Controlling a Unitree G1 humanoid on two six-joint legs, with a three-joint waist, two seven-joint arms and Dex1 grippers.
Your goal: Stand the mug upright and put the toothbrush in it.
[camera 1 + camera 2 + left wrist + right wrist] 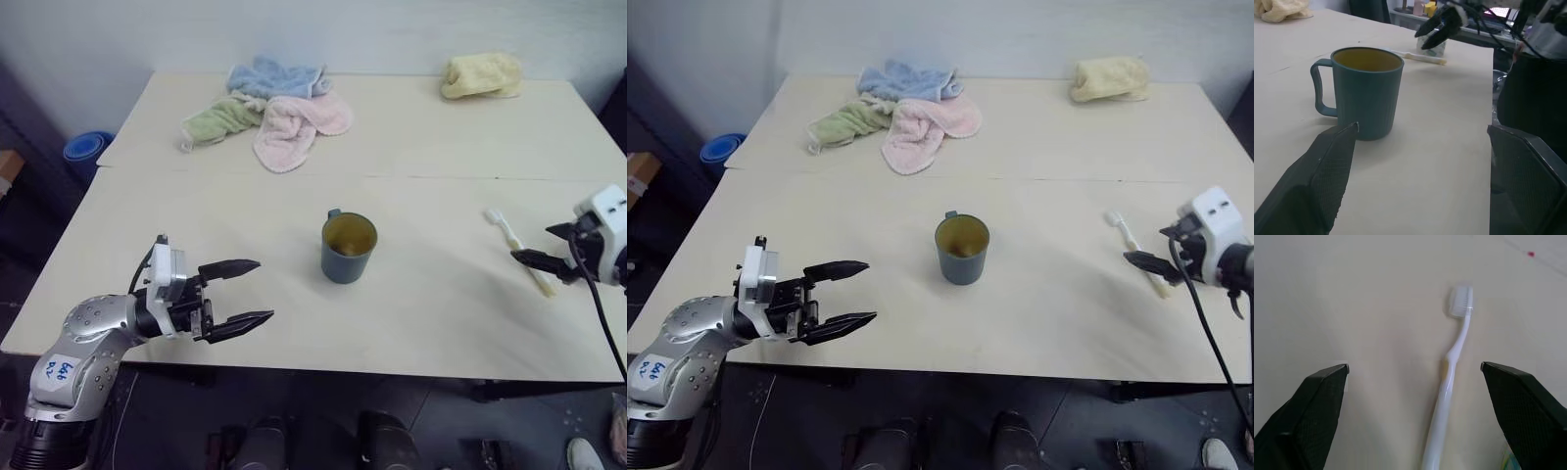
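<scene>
Mug up, toothbrush next: right gripper lines up on the handle.

The mug (349, 248) stands upright mid-surface, mouth open and empty; the left gripper (245, 291) hangs near it, jaws spread wide, holding nothing. The right gripper (1413, 396) hovers over the toothbrush (1449, 377), jaws fully apart either side of it, empty. That brush lies flat near the surface's (441, 323) right edge: light, stiff, slick and thin, likely to skid, so pinch mid-handle, across its width. There's open room between brush and mug; the cloths (265, 113) sit well back.
</scene>
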